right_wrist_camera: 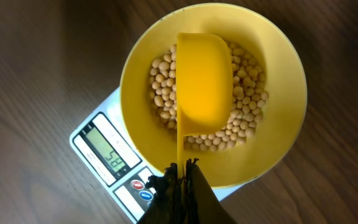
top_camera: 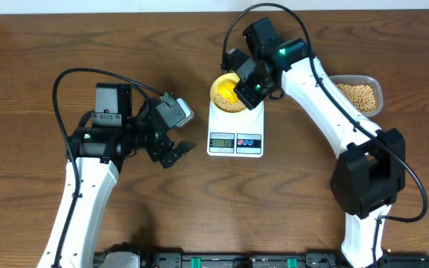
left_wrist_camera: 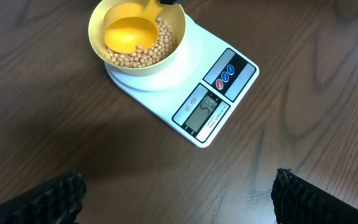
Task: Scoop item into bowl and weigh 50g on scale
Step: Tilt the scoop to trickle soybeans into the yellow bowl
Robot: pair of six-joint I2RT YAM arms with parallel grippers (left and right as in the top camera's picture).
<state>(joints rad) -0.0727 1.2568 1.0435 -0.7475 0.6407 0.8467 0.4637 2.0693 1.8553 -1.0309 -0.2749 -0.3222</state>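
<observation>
The pale-yellow bowl [top_camera: 216, 88] stands on the white scale [top_camera: 253, 123], holding a layer of tan beans [right_wrist_camera: 248, 111]. My right gripper [right_wrist_camera: 182, 169] is shut on the thin handle of a yellow scoop [right_wrist_camera: 204, 81]. The scoop's cup looks empty and hangs inside the bowl, just over the beans. The scale's display [right_wrist_camera: 107, 152] is lit. My left gripper [left_wrist_camera: 176, 186] is open and holds nothing, high over the bare wood in front of and left of the scale [left_wrist_camera: 219, 93]. In the left wrist view the bowl [left_wrist_camera: 96, 31] sits at the top left.
A clear plastic tub [top_camera: 360, 95] with more beans sits at the back right, behind the right arm. The scale's red and blue buttons [left_wrist_camera: 226, 73] face the table's front. Dark wood lies on both sides of the scale.
</observation>
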